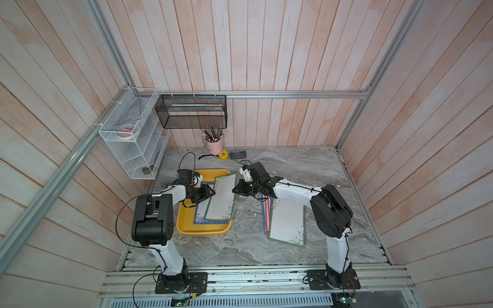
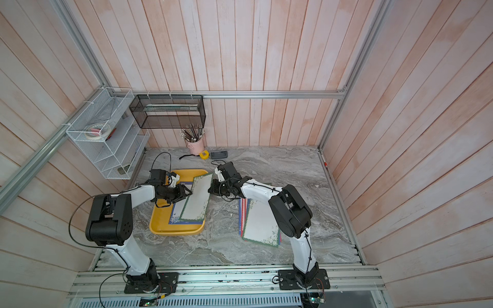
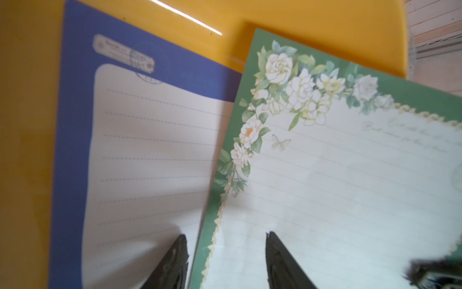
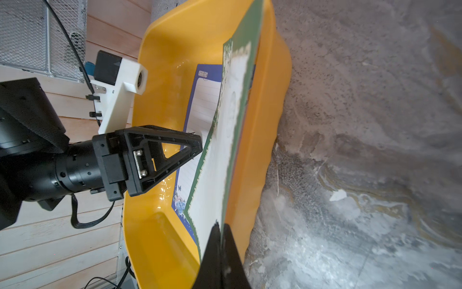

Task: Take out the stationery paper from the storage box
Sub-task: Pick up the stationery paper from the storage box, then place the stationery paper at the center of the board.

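Got right gripper [image 4: 221,229] clamped on green sheet [image 1: 222,198], tilted over box [image 1: 185,225], left gripper [image 3: 226,237] jaws apart at its other edge, blue sheet [image 1: 198,217] underneath inside, stack [image 1: 286,224] beside box half hidden by right arm [image 1: 293,190], pencil cup [image 1: 214,145] well behind

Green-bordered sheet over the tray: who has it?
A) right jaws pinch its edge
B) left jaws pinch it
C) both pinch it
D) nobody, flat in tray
A: the right gripper has its jaws shut on the edge of the green-bordered sheet, tilted up over the yellow tray; the left gripper has its jaws apart.
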### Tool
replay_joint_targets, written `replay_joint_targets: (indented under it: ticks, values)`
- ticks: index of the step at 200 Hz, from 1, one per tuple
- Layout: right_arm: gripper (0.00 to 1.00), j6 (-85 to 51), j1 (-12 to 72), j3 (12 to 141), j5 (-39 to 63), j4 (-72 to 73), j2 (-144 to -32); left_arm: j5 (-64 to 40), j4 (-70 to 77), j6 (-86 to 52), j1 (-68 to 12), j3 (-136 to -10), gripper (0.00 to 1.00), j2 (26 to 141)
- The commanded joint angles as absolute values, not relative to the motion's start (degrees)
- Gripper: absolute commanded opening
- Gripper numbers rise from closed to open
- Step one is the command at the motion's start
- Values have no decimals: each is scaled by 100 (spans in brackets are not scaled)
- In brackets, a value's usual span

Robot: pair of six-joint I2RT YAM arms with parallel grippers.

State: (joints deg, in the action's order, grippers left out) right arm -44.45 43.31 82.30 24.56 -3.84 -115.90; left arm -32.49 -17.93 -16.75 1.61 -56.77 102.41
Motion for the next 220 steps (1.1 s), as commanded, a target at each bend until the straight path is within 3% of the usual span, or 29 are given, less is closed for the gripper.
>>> replay_joint_targets:
  ticks: [1, 56, 102, 136, 161, 220]
  values:
    - [0, -4207, 4412, 8463, 2202, -699, -11277, -2916, -1967, -1651, 233, -5627, 53, 10163]
    - [0, -3203, 4518, 8661, 2195, -1298, -10356, -3013, -1112, -1645, 254, -5380, 64, 9073]
    - [0, -2485, 4360, 7200, 2278, -896, -8515, -3874, 279, -2021, 213, -4871, 66, 7942]
    - [0, -3240, 3173, 5868, 3411, -547, -6932, -4312, 1027, -2018, 59, -4537, 66, 7111]
    - [0, -3247, 2176, 5507, 4080, -1332, -6157, -4653, 1650, -2040, -297, -4336, 69, 6509]
    - [0, -2359, 609, 5324, 4964, -3730, -6145, -5437, 2168, -2032, -590, -4683, 72, 5949]
